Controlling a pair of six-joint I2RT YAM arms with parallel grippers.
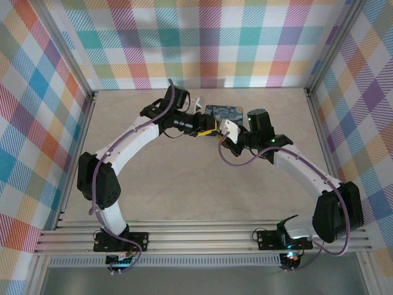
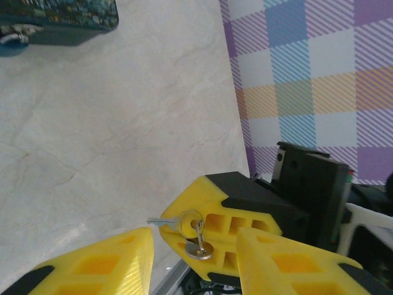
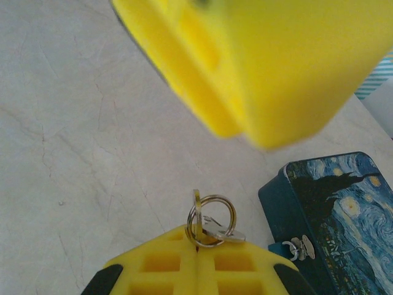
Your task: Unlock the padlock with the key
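Observation:
My right gripper (image 3: 196, 236) is shut on a small silver key (image 3: 198, 212), which stands up from between its yellow fingertips with a ring (image 3: 213, 218) and a second key hanging off it. In the left wrist view the key (image 2: 175, 221) points left out of the right gripper's yellow finger (image 2: 245, 215). My left gripper (image 2: 195, 241) is open, one finger (image 2: 104, 264) on each side of that key, not touching it. The padlock (image 3: 279, 248), tiny and blue with a silver shackle, hangs at the clasp of a starry-night tin (image 3: 334, 209). Both grippers (image 1: 215, 130) meet just in front of the tin (image 1: 224, 112).
The tin sits at the back middle of the pale table (image 1: 184, 184). Plaid walls (image 1: 37, 123) close in the back and both sides, and metal rails (image 1: 202, 236) run along the near edge. My left gripper's blurred yellow finger (image 3: 264, 61) hangs close above the right wrist camera.

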